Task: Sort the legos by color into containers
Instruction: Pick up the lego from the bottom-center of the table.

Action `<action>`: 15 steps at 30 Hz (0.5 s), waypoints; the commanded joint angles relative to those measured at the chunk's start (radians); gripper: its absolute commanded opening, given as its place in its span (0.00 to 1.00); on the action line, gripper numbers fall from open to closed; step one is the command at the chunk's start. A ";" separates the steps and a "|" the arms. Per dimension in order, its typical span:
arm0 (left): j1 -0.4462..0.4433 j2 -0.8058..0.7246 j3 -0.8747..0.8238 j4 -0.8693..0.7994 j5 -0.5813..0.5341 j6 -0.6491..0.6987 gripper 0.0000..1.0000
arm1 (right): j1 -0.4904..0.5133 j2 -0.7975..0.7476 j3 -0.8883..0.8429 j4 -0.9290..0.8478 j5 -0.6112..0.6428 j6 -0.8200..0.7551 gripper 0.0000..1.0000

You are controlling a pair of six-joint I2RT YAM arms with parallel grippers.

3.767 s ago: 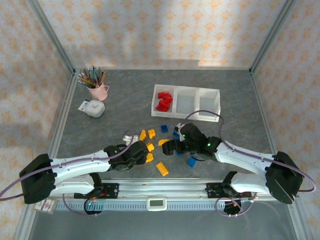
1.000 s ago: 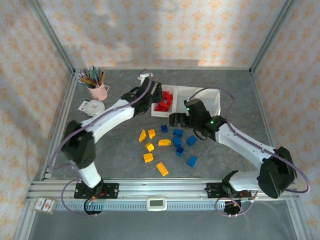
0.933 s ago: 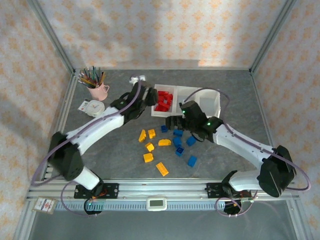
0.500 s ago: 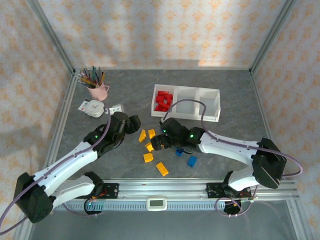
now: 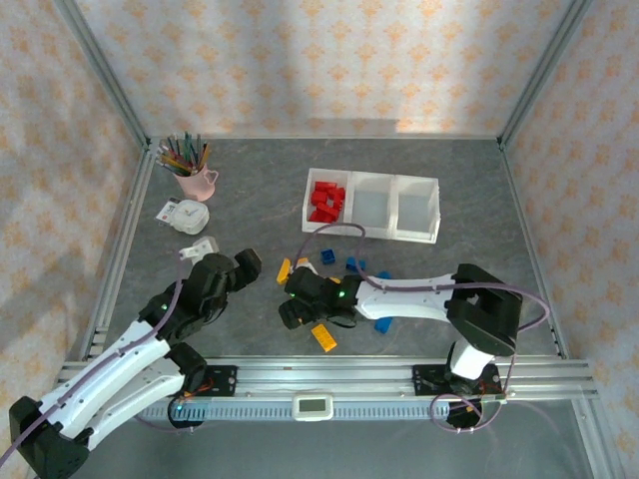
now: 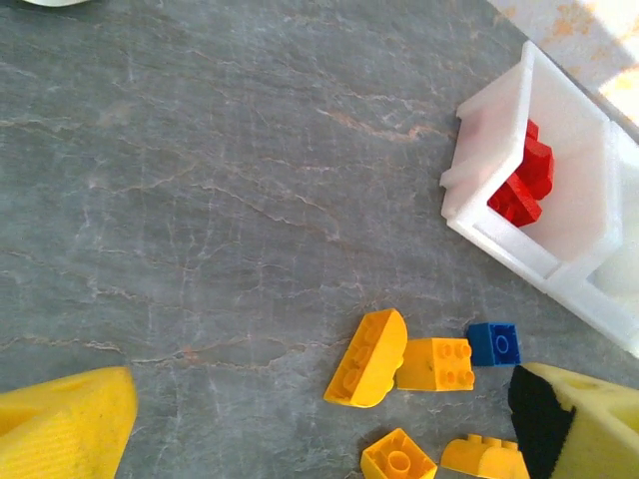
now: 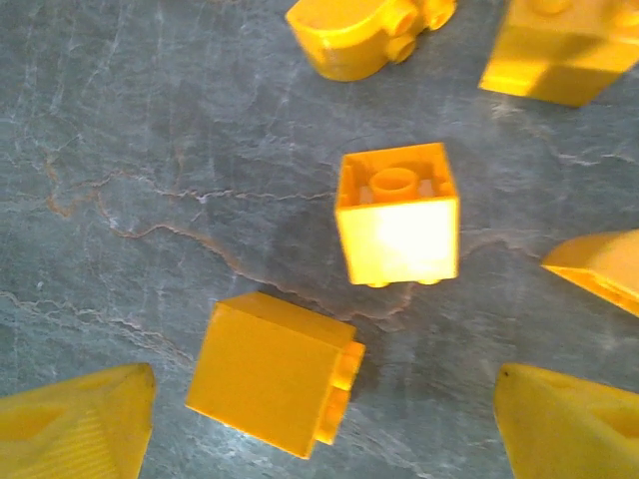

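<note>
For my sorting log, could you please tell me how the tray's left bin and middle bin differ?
The left bin holds a heap of red bricks; the middle bin is bare. The left bin ends the tray; the middle bin has a neighbour on each side. Both are white, square and open-topped.

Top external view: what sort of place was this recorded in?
Likely a staged robot test cell, not a real room: patterned wallpaper panels held in bare metal frame posts, and a grey slate-look table with a mounting rail along its near edge.
</note>
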 commanded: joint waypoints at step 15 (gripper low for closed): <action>0.002 -0.053 -0.041 -0.069 -0.041 -0.062 1.00 | 0.033 0.133 0.083 0.031 0.072 0.027 0.59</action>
